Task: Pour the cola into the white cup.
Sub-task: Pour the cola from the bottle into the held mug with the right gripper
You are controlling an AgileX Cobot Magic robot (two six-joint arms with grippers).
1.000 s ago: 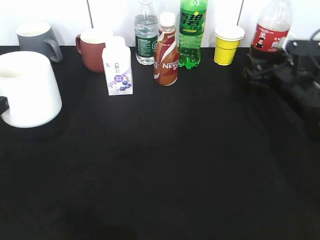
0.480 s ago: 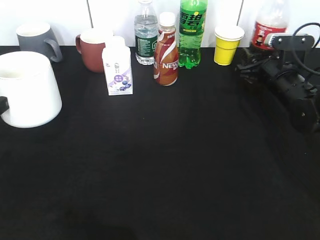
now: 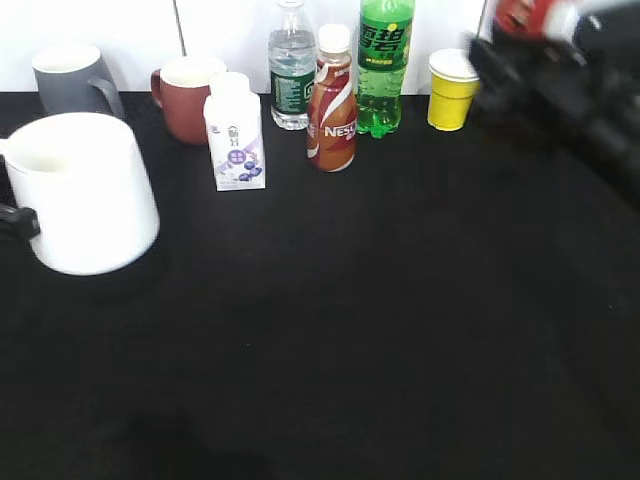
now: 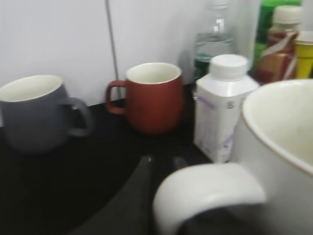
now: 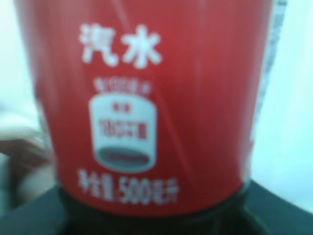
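Note:
The white cup (image 3: pixel 90 192) is at the left of the black table. My left gripper (image 3: pixel 14 220) is shut on its loop handle (image 4: pixel 210 188); a dark finger (image 4: pixel 139 196) shows beside the handle in the left wrist view, with the cup's wall (image 4: pixel 279 147) to the right. The cola (image 3: pixel 528 16) is raised at the top right, only its red label showing, blurred. My right gripper (image 3: pixel 508 52) is shut on it. In the right wrist view the red label (image 5: pixel 146 98) fills the frame, with dark liquid below; the fingers show, blurred, on both sides at the bottom.
Along the back wall stand a grey mug (image 3: pixel 75 80), a red-brown mug (image 3: pixel 190 98), a white carton (image 3: pixel 236 132), a water bottle (image 3: pixel 291 72), a Nescafe bottle (image 3: pixel 332 108), a green soda bottle (image 3: pixel 383 65) and a yellow paper cup (image 3: pixel 452 92).
My right arm has lifted the cola off the table, toward the top of the view. My left gripper has carried the white cup to the right and nearer the camera.

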